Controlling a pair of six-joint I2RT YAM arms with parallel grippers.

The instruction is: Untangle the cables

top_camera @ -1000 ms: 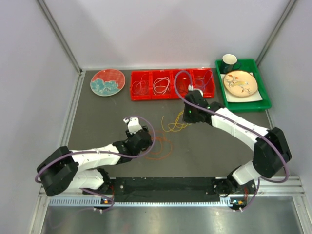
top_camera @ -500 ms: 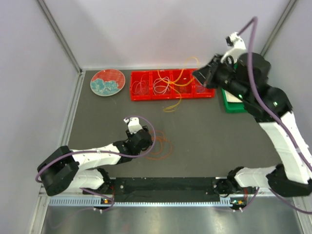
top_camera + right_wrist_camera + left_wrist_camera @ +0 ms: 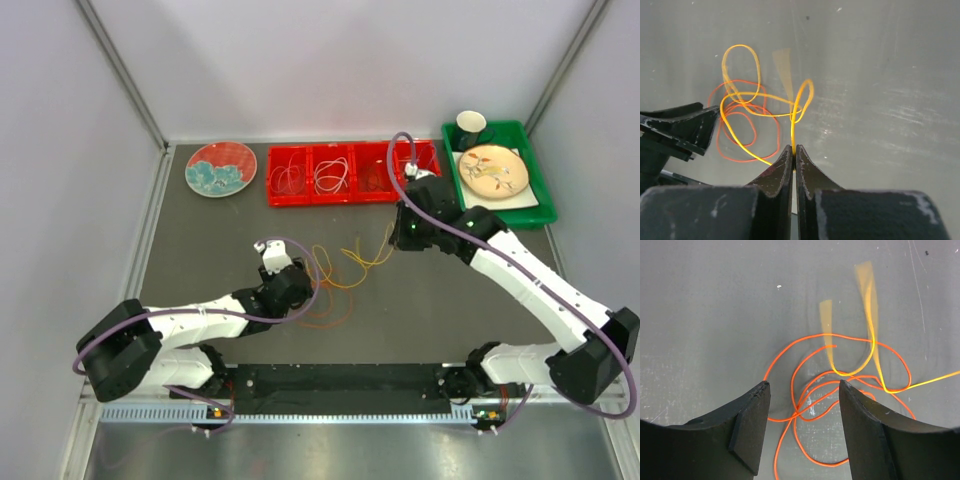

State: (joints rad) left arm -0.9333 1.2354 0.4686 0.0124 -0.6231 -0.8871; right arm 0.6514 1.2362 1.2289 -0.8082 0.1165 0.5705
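Right gripper (image 3: pixel 794 150) raised, jaws clamped on thin yellow wire (image 3: pixel 740 45); left gripper (image 3: pixel 802 390) jaws open, empty, astride thin orange wire (image 3: pixel 797 412): pull slowly.

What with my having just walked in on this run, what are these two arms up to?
They are working on untangling thin cables on the table. The right gripper is shut on the yellow cable, pinching one strand while its loops trail across the orange cable. The left gripper is open just above the orange cable, which lies on the table, and does not grip it. The two cables cross each other, so they are not yet apart. More cables sit in the red tray at the far side.
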